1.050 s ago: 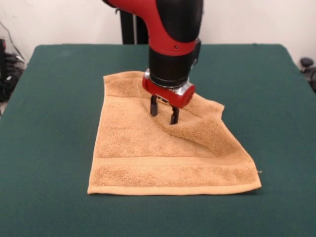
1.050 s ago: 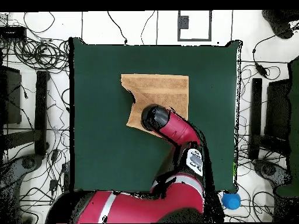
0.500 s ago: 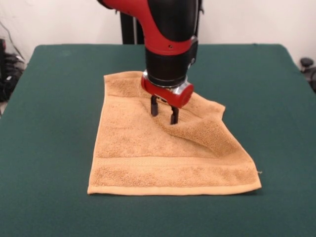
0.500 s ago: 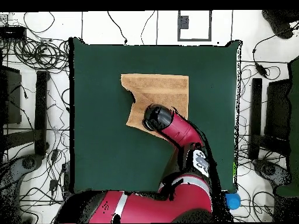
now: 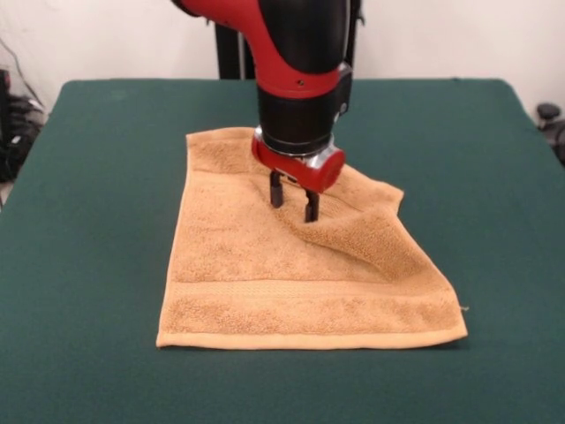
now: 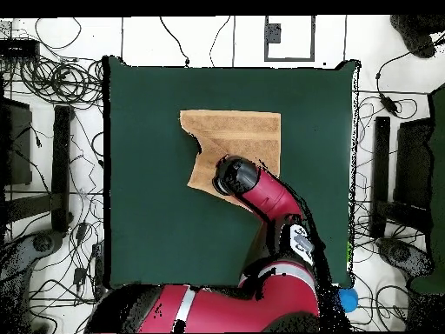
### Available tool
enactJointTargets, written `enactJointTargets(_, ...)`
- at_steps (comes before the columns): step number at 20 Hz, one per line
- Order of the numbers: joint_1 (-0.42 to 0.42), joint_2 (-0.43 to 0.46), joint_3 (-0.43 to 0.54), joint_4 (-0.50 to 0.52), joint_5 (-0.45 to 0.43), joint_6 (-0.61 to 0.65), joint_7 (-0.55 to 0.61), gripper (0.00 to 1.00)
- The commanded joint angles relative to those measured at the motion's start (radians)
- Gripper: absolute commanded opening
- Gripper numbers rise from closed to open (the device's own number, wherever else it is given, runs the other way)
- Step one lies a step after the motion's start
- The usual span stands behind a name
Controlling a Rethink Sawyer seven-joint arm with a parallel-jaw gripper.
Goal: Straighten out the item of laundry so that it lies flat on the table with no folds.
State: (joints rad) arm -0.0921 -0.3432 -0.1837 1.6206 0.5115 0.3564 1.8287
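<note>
No readable text, labels, brands or numbers anywhere: none on arm point(image 5: 300, 62), towel point(image 5: 300, 283) or table point(image 5: 106, 177) around it.

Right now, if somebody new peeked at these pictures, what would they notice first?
The big red and black arm, coming down in the middle. Its gripper has its jaws almost fully open, down at a folded-over flap of the tan-orange towel. The towel lies in the middle of the dark green table.
</note>
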Motion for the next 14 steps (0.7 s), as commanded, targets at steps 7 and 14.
enactJointTargets(7,0.096,0.073,0.227,0.106,0.141,-0.059,0.327,1.00)
enactJointTargets(14,0.109,0.066,0.233,0.120,0.189,-0.055,0.323,1.00)
